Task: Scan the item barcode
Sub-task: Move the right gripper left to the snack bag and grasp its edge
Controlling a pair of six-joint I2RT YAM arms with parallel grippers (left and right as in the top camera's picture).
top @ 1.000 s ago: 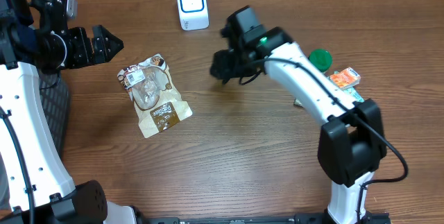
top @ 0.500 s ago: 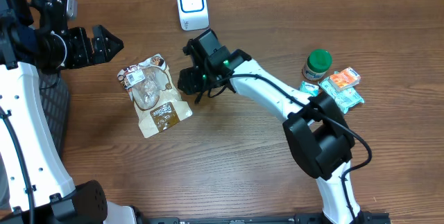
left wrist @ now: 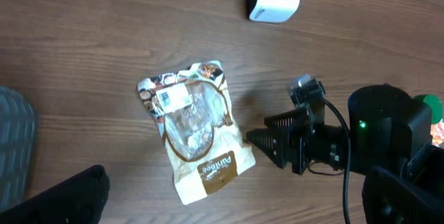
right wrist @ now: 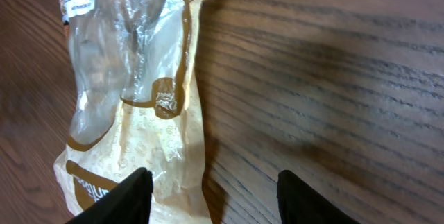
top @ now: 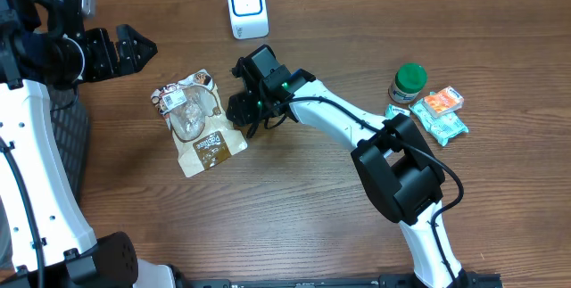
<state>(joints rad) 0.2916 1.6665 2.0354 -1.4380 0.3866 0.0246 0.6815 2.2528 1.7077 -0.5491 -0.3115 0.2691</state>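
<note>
So, my right pincer [top: 239,108] sits at the snack bag's [top: 198,124] right edge, half spread and holding nothing.
The bag lies flat on the table [top: 294,199], left of centre, with its edge between my fingers [right wrist: 135,193]. The white scanner [top: 247,7] stands behind it, with nothing between them. A bottle [top: 409,81] and some packets [top: 442,101] sit far right. My left pincer [top: 125,52] hangs wide and empty, up at the left.

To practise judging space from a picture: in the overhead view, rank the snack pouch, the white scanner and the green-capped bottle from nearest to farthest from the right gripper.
1. Snack pouch, directly in front of the right gripper.
2. White scanner, at the table's far edge.
3. Green-capped bottle, off on the arm's other side.
</note>
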